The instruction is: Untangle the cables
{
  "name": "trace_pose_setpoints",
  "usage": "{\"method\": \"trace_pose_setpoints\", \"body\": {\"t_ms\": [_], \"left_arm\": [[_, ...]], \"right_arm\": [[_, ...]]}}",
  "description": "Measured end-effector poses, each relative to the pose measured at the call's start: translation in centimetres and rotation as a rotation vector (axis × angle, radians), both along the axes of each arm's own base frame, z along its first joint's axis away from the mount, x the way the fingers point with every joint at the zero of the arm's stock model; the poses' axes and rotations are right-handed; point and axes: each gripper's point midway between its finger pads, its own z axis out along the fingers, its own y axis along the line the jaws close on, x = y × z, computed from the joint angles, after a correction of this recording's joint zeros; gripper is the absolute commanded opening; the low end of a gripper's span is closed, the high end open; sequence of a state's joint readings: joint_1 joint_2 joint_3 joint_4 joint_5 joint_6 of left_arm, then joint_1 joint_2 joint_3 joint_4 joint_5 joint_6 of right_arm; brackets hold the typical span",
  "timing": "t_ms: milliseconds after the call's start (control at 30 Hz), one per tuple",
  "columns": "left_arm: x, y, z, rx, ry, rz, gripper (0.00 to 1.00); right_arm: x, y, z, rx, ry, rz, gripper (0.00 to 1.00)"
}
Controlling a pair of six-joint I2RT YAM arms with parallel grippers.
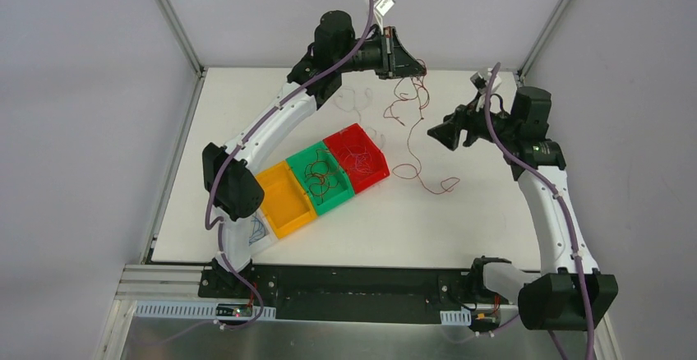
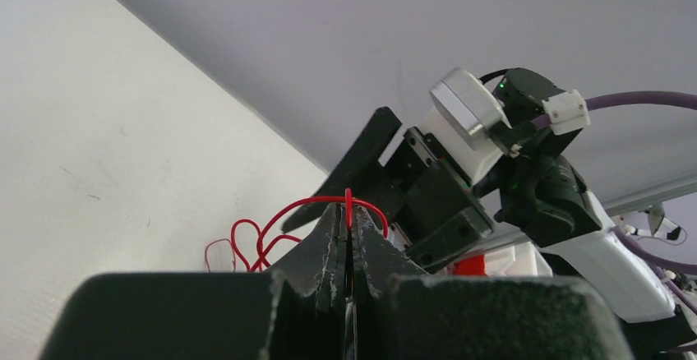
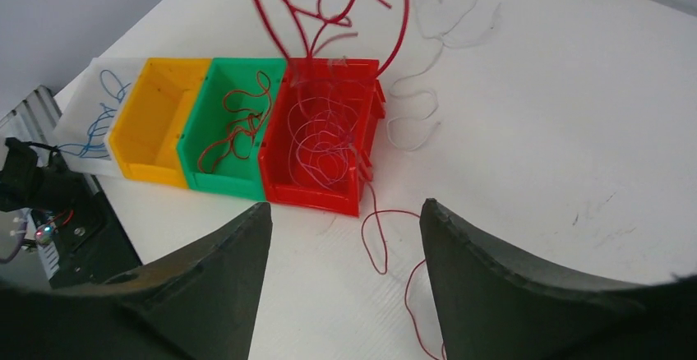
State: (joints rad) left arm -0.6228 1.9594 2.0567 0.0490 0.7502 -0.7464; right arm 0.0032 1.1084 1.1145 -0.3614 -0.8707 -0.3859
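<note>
**A:** Where's the red cable [image 2: 348, 198]?

**B:** Top end is pinched in the left gripper [image 2: 348, 222], jaws clamped tight on it, held high over the far side of the table [image 3: 534, 130]. The rest hangs in loose loops and trails onto the table just right of the red bin [image 3: 308, 198].

**A:** Right gripper [image 3: 345, 228]?

**B:** Jaws apart, not on any cable. It's in the air to the right of the hanging loops, pointing at them.

**A:** Other cables?

**B:** White cable [image 3: 427, 105] is loose on the table beyond the red bin. Pale cables [image 3: 316, 142] are tangled inside the red bin. Dark red-brown cables [image 3: 234, 126] are in the green bin [image 3: 218, 183]. Blue cables [image 3: 99, 122] are in the white bin [image 3: 82, 159].

**A:** Bin layout?

**B:** Four in a diagonal row, walls touching: white, yellow bin [image 3: 148, 167], green, red. The row sits left of centre, and its white end is partly under the left arm in the top view.
</note>
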Motion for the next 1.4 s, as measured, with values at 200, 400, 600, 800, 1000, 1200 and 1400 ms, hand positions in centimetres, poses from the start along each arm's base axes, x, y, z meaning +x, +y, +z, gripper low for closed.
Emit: {"method": "trace_pose_setpoints", "body": {"t_ms": [200, 400, 600, 800, 1000, 1200, 1400], "left_arm": [[-0.6, -0.5, 0.5, -0.017, 0.012, -0.013, 0.0], [-0.8, -0.7, 1.5, -0.035, -0.004, -0.007, 0.0], [-0.9, -0.8, 1.6, -0.036, -0.005, -0.004, 0.0], [0.6, 0.0, -0.2, 0.001, -0.025, 0.033, 0.15], [6.6, 5.0, -8.8, 0.179, -0.001, 0.18, 0.41], [8.0, 6.0, -15.1, 0.298, 0.015, 0.16, 0.62], [5.6, 2.9, -12.6, 0.215, -0.133, 0.025, 0.84]], "right_arm": [[2.6, 1.2, -0.6, 0.007, -0.024, -0.021, 0.73], [3.2, 4.2, -1.1, 0.015, -0.041, 0.032, 0.56], [4.9, 4.4, -2.8, -0.018, -0.028, -0.012, 0.0], [4.4, 2.0, -2.9, -0.043, 0.025, -0.073, 0.0], [3.2, -5.3, 3.7, -0.031, -0.045, -0.285, 0.0], [0.7, -6.9, 9.5, 0.013, -0.144, -0.334, 0.0], [0.3, -6.1, 8.4, 0.056, -0.046, -0.301, 0.0]]}}
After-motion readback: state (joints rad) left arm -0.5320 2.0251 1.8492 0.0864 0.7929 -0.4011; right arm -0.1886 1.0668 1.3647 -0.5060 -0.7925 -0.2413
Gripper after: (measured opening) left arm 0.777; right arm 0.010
